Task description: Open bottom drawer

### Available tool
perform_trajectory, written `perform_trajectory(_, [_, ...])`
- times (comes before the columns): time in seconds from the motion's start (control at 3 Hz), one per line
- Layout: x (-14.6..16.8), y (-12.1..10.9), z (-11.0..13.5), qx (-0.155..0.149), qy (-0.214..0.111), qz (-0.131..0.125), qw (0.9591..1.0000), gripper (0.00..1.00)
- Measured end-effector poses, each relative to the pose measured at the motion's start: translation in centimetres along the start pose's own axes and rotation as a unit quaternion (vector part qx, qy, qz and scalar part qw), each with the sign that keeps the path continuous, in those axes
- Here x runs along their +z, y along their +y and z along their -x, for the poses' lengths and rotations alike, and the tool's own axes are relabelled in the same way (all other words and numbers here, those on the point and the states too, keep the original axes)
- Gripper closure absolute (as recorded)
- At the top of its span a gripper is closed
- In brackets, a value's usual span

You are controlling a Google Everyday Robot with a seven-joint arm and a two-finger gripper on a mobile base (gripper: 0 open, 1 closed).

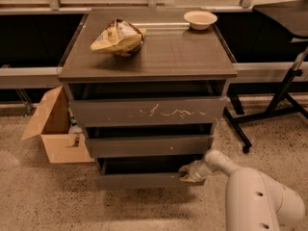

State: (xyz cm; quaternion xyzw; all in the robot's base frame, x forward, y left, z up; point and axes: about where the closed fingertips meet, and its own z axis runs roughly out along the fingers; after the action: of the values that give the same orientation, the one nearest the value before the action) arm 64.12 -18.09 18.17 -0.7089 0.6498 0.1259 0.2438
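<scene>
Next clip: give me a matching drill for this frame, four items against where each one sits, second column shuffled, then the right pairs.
Column one
1. bowl
2. snack bag
3. cardboard box
4. gripper

Column two
A. on the floor, left of the cabinet as seen in the view
B. at the right end of the bottom drawer
C. back right corner of the cabinet top
D. left part of the cabinet top

Pairs: 1-C, 2-D, 3-A, 4-B

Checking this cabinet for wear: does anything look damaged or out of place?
White scratches run across the front of the top drawer. Nothing else stands out. The claw sits at the right end of the bottom drawer.
</scene>
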Motion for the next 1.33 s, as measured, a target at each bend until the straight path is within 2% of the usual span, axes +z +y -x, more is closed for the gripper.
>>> perform_trajectory(0.33, [-0.78,-0.17,0.46,0.0,0.0,0.0,1.0,1.0])
perform_trajectory(0.67, [-0.94,-0.2,0.55,0.0,0.0,0.0,1.0,0.95])
perform_trajectory(1.33, [-0.93,-0.2,0.55,0.0,0.0,0.0,1.0,0.52])
